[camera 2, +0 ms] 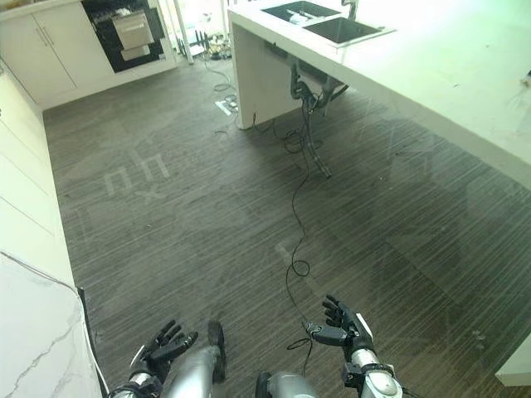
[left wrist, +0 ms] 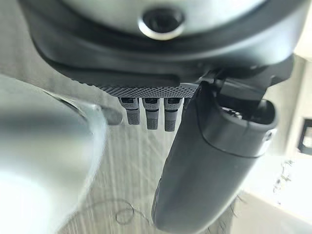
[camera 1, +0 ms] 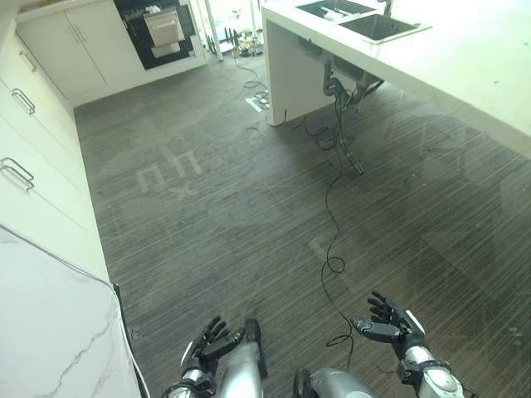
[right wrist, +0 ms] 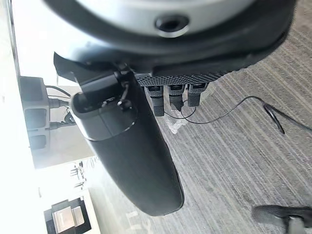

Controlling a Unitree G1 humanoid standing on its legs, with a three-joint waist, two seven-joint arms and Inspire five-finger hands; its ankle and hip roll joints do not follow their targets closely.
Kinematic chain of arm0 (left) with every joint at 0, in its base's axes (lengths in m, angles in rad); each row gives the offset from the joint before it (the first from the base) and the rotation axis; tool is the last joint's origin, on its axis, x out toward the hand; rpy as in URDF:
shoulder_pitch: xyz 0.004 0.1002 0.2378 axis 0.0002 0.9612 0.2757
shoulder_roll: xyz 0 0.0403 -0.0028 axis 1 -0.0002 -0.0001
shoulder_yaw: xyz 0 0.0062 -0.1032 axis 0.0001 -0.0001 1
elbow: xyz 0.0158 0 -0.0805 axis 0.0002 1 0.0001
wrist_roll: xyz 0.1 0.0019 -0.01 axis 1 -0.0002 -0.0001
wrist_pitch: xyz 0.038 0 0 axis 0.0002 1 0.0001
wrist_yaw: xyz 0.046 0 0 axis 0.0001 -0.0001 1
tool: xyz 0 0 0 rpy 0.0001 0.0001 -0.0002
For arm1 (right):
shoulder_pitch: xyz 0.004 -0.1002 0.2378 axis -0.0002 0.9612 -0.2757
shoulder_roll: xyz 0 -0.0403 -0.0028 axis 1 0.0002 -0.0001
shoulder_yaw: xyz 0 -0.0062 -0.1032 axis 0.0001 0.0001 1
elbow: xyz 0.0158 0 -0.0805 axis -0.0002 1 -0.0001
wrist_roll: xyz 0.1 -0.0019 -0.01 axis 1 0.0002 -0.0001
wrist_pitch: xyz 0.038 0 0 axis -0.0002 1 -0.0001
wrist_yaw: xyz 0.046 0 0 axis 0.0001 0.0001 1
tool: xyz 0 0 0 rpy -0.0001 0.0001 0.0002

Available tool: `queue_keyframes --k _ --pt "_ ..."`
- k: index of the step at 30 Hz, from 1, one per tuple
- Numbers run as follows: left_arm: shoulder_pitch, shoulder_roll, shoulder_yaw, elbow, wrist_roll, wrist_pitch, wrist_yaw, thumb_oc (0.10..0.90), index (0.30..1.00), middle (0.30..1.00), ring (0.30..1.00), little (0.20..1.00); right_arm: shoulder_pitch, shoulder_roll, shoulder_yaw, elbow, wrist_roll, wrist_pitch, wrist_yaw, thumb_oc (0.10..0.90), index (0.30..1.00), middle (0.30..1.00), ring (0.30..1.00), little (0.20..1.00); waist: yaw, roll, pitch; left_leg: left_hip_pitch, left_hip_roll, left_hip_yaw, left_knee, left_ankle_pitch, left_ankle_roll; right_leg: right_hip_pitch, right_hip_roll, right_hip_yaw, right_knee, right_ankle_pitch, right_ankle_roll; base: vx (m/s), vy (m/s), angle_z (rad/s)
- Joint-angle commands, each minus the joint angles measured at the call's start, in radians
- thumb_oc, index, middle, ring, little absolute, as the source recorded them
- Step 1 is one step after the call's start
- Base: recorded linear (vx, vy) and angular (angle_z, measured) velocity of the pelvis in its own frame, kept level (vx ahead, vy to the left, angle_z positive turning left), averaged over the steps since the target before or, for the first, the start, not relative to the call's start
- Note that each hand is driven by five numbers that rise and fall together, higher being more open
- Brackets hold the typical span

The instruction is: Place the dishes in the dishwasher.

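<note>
Low over the dark wood floor, my left hand (camera 1: pixel 207 342) hangs open and holds nothing. Its thumb (left wrist: pixel 209 161) and straight fingers (left wrist: pixel 146 114) show over bare floor in the left wrist view. My right hand (camera 1: pixel 390 322) is open too, fingers spread, thumb (right wrist: pixel 131 156) free and nothing in it. Far across the room, a dark appliance (camera 1: pixel 158 29) with a pale cloth hanging on its front stands among the white cabinets. A double sink (camera 1: pixel 365 21) is set into the white island counter; what lies in it is too small to tell.
The white island counter (camera 1: pixel 465 75) runs along the right side. White cabinets with metal handles (camera 1: pixel 25 166) line the left wall, and a marble countertop (camera 1: pixel 50 332) sits at the lower left. Open floor (camera 1: pixel 232 191) stretches between them.
</note>
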Motion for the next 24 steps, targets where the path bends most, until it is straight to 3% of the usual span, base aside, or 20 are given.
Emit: queue_keyframes --k 1,6,8,9,10,11,12,14,15,16,17,18,20,21,24 --pt "0.006 0.055 0.009 -0.094 0.032 -0.117 -0.031 0.800 0.900 0.900 0.900 0.900 -0.005 -0.044 -0.039 -0.127 0.011 -0.113 0.031 0.800 0.900 0.900 0.900 0.900 0.001 -0.006 -0.090 0.001 -0.031 0.041 0.077 -0.058 0.011 0.120 -0.098 0.004 -0.061 -0.103 0.116 0.42 0.201 -0.31" --pt "0.019 0.102 0.017 -0.157 0.071 -0.108 -0.046 0.800 0.900 0.900 0.900 0.900 0.034 -0.041 -0.036 -0.204 0.021 -0.103 0.045 0.800 0.900 0.900 0.900 0.900 0.015 -0.022 -0.149 0.041 -0.072 0.052 0.077 -0.120 0.061 0.177 -0.156 -0.002 -0.061 -0.115 0.166 0.42 0.194 -0.19" --pt "0.010 0.135 0.012 -0.200 0.098 -0.100 -0.056 0.800 0.900 0.900 0.900 0.900 0.032 -0.033 -0.032 -0.249 0.017 -0.089 0.033 0.800 0.900 0.900 0.900 0.900 0.026 -0.035 -0.182 0.052 -0.106 0.031 0.077 -0.146 0.097 0.191 -0.201 -0.019 -0.061 -0.084 0.204 0.41 0.219 -0.19" --pt "0.005 0.149 0.007 -0.217 0.109 -0.098 -0.057 0.800 0.900 0.900 0.900 0.900 0.027 -0.027 -0.030 -0.263 0.027 -0.085 0.023 0.800 0.900 0.900 0.900 0.900 0.027 -0.042 -0.190 0.059 -0.127 0.016 0.077 -0.156 0.113 0.194 -0.221 -0.027 -0.061 -0.030 0.226 0.28 0.159 -0.08" --pt "-0.002 0.164 0.000 -0.233 0.113 -0.091 -0.058 0.800 0.900 0.900 0.900 0.900 0.023 -0.018 -0.030 -0.274 0.035 -0.082 0.018 0.800 0.900 0.900 0.900 0.900 0.022 -0.049 -0.196 0.072 -0.153 0.003 0.077 -0.170 0.134 0.207 -0.239 -0.037 -0.061 0.081 0.256 0.37 0.254 0.01" --pt "-0.016 0.185 -0.009 -0.258 0.128 -0.077 -0.060 0.800 0.900 0.900 0.900 0.900 0.014 -0.006 -0.028 -0.295 0.045 -0.084 0.014 0.800 0.900 0.900 0.900 0.900 0.010 -0.041 -0.195 0.107 -0.189 -0.031 0.077 -0.191 0.166 0.170 -0.254 -0.044 0.052 0.266 0.284 0.40 0.363 0.27" --pt "-0.024 0.204 -0.033 -0.287 0.182 -0.072 -0.059 0.800 0.900 0.900 0.900 0.900 0.011 0.002 -0.016 -0.332 0.083 -0.080 0.009 0.800 0.900 0.900 0.900 0.900 -0.002 -0.021 -0.174 0.148 -0.220 -0.063 0.077 -0.212 0.190 -0.008 -0.253 -0.015 0.379 0.325 0.274 0.36 0.360 0.31" --pt "-0.029 0.219 -0.061 -0.308 0.220 -0.076 -0.042 0.800 0.900 0.900 0.900 0.900 -0.006 0.007 0.003 -0.327 0.103 -0.089 0.006 0.800 0.900 0.900 0.900 0.900 -0.005 -0.009 -0.159 0.176 -0.235 -0.065 0.077 -0.226 0.200 -0.122 -0.274 -0.033 0.441 0.324 0.246 0.19 0.193 0.37" --pt "-0.038 0.225 -0.076 -0.318 0.225 -0.068 -0.027 0.800 0.900 0.900 0.900 0.900 -0.019 0.008 0.016 -0.320 0.111 -0.093 0.000 0.800 0.900 0.900 0.900 0.900 -0.008 -0.001 -0.151 0.187 -0.237 -0.069 0.077 -0.225 0.197 -0.154 -0.270 -0.057 0.403 0.290 0.230 0.22 0.054 0.30" --pt "-0.046 0.235 -0.083 -0.328 0.215 -0.054 -0.024 0.800 0.900 0.900 0.900 0.900 -0.029 0.005 0.024 -0.318 0.122 -0.094 0.000 0.800 0.900 0.900 0.900 0.900 -0.011 0.003 -0.141 0.200 -0.234 -0.065 0.077 -0.218 0.186 -0.149 -0.246 -0.103 0.279 0.242 0.213 0.26 -0.010 0.17" --pt "-0.046 0.239 -0.081 -0.336 0.207 -0.044 -0.028 0.800 0.900 0.900 0.900 0.900 -0.028 0.003 0.023 -0.326 0.125 -0.092 -0.001 0.800 0.900 0.900 0.900 0.900 -0.016 0.005 -0.135 0.211 -0.232 -0.061 0.077 -0.220 0.182 -0.139 -0.236 -0.129 0.192 0.235 0.212 0.41 -0.106 0.00" --pt "-0.036 0.248 -0.062 -0.358 0.221 -0.008 -0.037 0.800 0.900 0.900 0.900 0.900 -0.002 -0.007 0.006 -0.353 0.143 -0.093 0.026 0.800 0.900 0.900 0.900 0.900 -0.034 -0.004 -0.124 0.247 -0.230 -0.047 0.077 -0.246 0.175 -0.159 -0.237 -0.175 -0.044 0.276 0.221 0.37 -0.140 0.05" --pt "-0.024 0.253 -0.057 -0.362 0.233 -0.007 -0.043 0.800 0.900 0.900 0.900 0.900 0.016 -0.014 -0.007 -0.361 0.172 -0.102 0.062 0.800 0.900 0.900 0.900 0.900 -0.044 -0.023 -0.115 0.274 -0.245 -0.035 0.077 -0.266 0.172 -0.228 -0.276 -0.169 -0.061 0.272 0.238 0.36 -0.183 0.37" --pt "-0.007 0.253 -0.058 -0.367 0.244 -0.007 -0.041 0.800 0.900 0.900 0.900 0.900 0.039 -0.020 -0.025 -0.377 0.190 -0.123 0.101 0.800 0.900 0.900 0.900 0.900 -0.059 -0.038 -0.112 0.308 -0.261 -0.027 0.077 -0.294 0.170 -0.341 -0.311 -0.127 -0.061 0.257 0.260 0.39 -0.231 0.30" --pt "0.008 0.250 -0.054 -0.368 0.251 -0.022 -0.047 0.800 0.900 0.900 0.900 0.900 0.056 -0.029 -0.040 -0.418 0.203 -0.136 0.114 0.800 0.900 0.900 0.900 0.900 -0.071 -0.046 -0.118 0.346 -0.271 -0.021 0.077 -0.330 0.185 -0.388 -0.320 -0.107 -0.061 0.230 0.263 0.36 -0.219 0.06"
